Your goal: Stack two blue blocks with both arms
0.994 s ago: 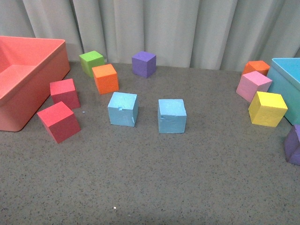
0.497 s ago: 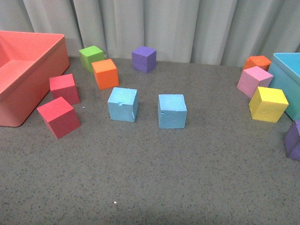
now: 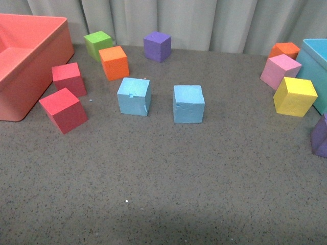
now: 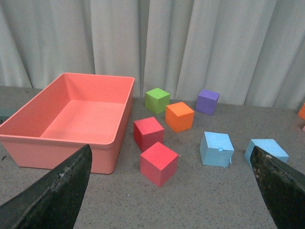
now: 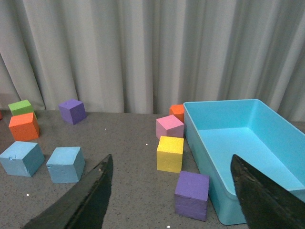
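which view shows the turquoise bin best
The right wrist view: it shows nearly all of the turquoise bin, with its rim, walls and bare inside. The front view catches only one corner of it at the right edge. The left wrist view does not show it at all.

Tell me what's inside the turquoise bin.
In the right wrist view, the turquoise bin shows a bare floor and inner walls, with no cube inside. Its near corner is covered by a finger of the right gripper, so that part cannot be checked.

Matt foam blue blocks (image 3: 134, 96), rough table (image 3: 168, 178) & smooth plastic red bin (image 3: 47, 71)
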Robot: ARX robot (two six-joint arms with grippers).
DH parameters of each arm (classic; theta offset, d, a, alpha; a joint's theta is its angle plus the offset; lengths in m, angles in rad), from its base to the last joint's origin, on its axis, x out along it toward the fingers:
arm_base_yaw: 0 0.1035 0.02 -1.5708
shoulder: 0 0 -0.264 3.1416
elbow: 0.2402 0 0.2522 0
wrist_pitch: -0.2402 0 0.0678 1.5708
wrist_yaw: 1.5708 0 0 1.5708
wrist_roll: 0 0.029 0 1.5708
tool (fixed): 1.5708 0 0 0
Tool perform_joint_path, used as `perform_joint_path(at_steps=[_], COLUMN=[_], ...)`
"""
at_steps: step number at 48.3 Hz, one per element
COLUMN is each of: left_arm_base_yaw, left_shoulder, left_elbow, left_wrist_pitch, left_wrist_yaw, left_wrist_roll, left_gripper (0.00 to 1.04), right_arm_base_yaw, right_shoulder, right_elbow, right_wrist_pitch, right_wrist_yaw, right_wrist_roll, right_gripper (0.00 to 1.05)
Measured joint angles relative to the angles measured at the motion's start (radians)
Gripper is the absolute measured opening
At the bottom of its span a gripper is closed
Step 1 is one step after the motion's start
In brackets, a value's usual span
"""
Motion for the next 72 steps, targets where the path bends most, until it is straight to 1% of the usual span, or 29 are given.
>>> perform_joint_path(at_steps=[2, 4, 6, 9, 12, 15, 16, 19, 29, 35, 45, 49, 56, 61, 72], left_arm_base_yaw=[-0.003, -0.018, -0.046, -0.074, -0.109, -0.141, -0.145, -0.166, -0.203, -0.229, -0.249, -0.257, -0.274, -0.286, -0.318], left_shoulder=[0.007, 0.036, 0.152, 0.320, 0.531, 0.792, 0.822, 1.040, 1.465, 1.723, 1.924, 1.973, 2.063, 2.122, 2.219], left_elbow=[0.003, 0.027, 0.074, 0.112, 0.168, 0.264, 0.270, 0.383, 0.635, 0.852, 1.087, 1.148, 1.239, 1.295, 1.426], left_wrist_pitch=[-0.011, -0.078, -0.154, -0.110, 0.027, 0.178, 0.186, 0.260, 0.226, 0.167, 0.074, 0.043, 0.005, -0.023, -0.121], left_wrist_yaw=[-0.012, -0.055, -0.111, -0.135, -0.137, -0.126, -0.125, -0.108, -0.066, -0.073, -0.059, -0.037, -0.042, -0.016, -0.046], left_wrist_roll=[-0.004, -0.024, -0.057, -0.094, -0.113, -0.127, -0.127, -0.126, -0.108, -0.056, -0.037, -0.037, -0.033, -0.051, -0.050], left_gripper=[0.98, 0.98, 0.98, 0.98, 0.98, 0.98, 0.98, 0.98, 0.98, 0.98, 0.98, 0.98, 0.98, 0.98, 0.98], right_arm_base_yaw=[0.000, 0.000, 0.000, 0.000, 0.000, 0.000, 0.000, 0.000, 0.000, 0.000, 0.000, 0.000, 0.000, 0.000, 0.000], right_shoulder=[0.000, 0.000, 0.000, -0.001, -0.001, -0.001, -0.001, -0.001, -0.001, -0.001, -0.001, -0.001, -0.001, -0.001, -0.001], right_elbow=[0.000, 0.000, 0.000, 0.000, 0.000, 0.000, 0.000, 0.000, 0.000, 0.000, 0.000, 0.000, 0.000, 0.000, 0.000], right_wrist_pitch=[0.000, 0.000, 0.000, 0.000, 0.000, 0.000, 0.000, 0.000, 0.000, 0.000, 0.000, 0.000, 0.000, 0.000, 0.000], right_wrist_yaw=[0.000, 0.000, 0.000, 0.000, 0.000, 0.000, 0.000, 0.000, 0.000, 0.000, 0.000, 0.000, 0.000, 0.000, 0.000], right_wrist_roll=[0.000, 0.000, 0.001, 0.000, 0.000, 0.000, 0.000, 0.000, 0.000, 0.000, 0.000, 0.000, 0.000, 0.000, 0.000], right_gripper=[0.87, 0.92, 0.97, 0.94, 0.95, 0.95, 0.95, 0.95, 0.95, 0.95, 0.95, 0.95, 0.95, 0.95, 0.95])
